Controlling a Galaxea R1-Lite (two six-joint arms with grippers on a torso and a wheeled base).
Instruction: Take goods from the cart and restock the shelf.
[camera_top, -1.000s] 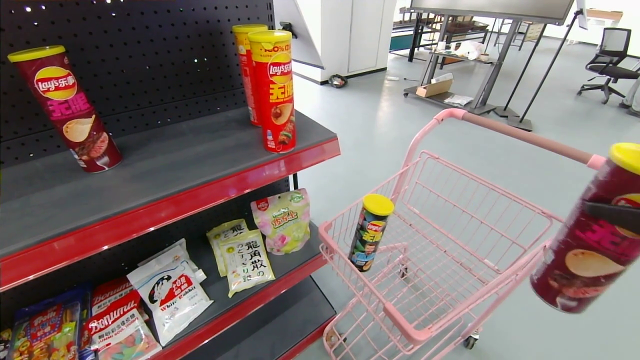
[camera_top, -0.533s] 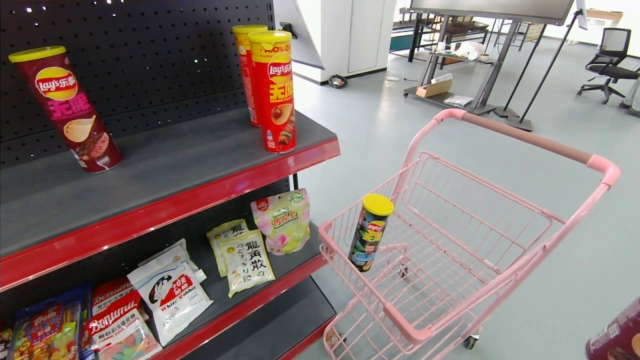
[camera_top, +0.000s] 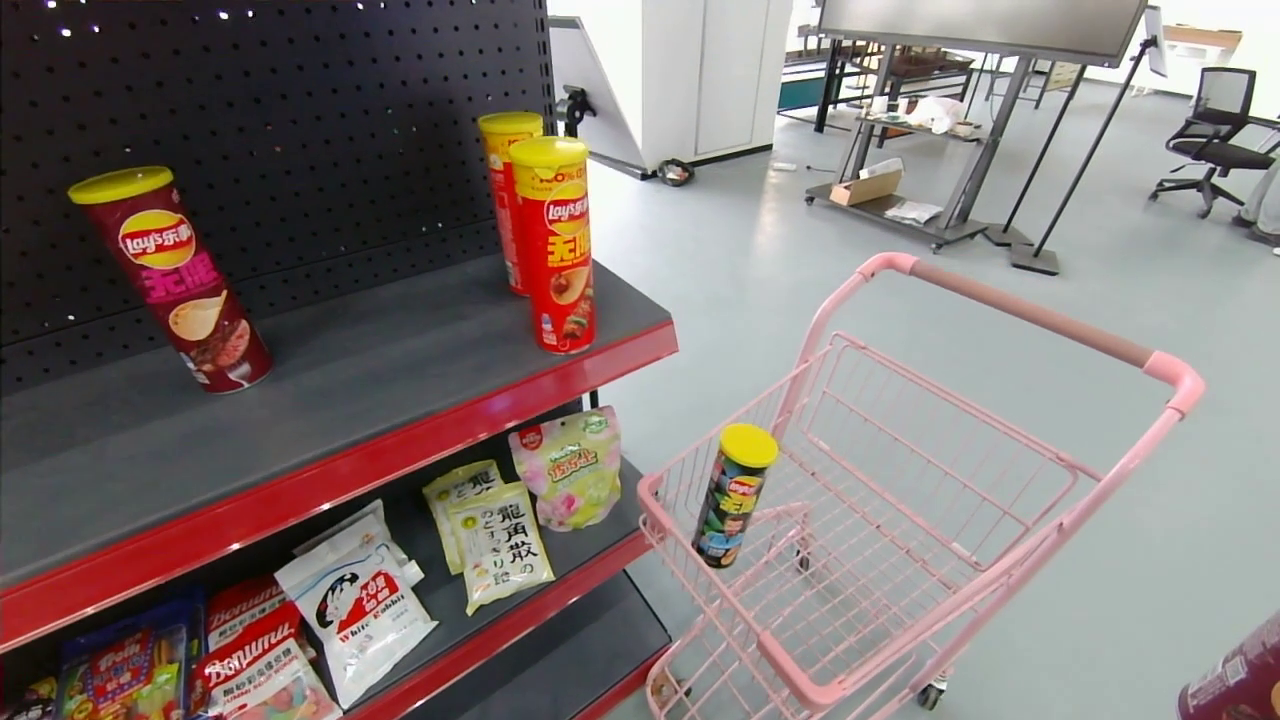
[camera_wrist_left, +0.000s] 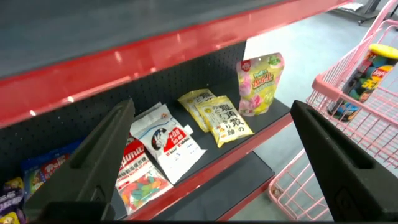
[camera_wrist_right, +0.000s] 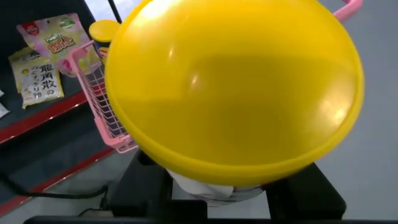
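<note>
While the maroon chip can (camera_top: 1235, 675) hangs low beside the pink cart (camera_top: 1010, 308), the right gripper (camera_wrist_right: 227, 190) pinches its sides between both fingers (camera_wrist_right: 149, 186), ready, I'd say, for the top shelf (camera_top: 400, 350). Meanwhile the left gripper (camera_wrist_left: 211, 168) hovers by the snack bags (camera_wrist_left: 165, 146), fingers (camera_wrist_left: 93, 162) spread, empty.

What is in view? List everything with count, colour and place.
shelf: one, grey boards with red edges, black pegboard back, on the left
maroon can: one, yellow lid, left part of the top board
red cans: two, yellow lids, right end of the top board, one behind the other
snack bags: several, mixed colours, lower board
cart: one, pink, right of the shelf
dark can: one, yellow lid, in the cart's corner by the shelf
held can: one, maroon, yellow lid, low on the right, outside the cart
left jaws: black, open, facing the lower board
right jaws: black, shut on the held can
</note>
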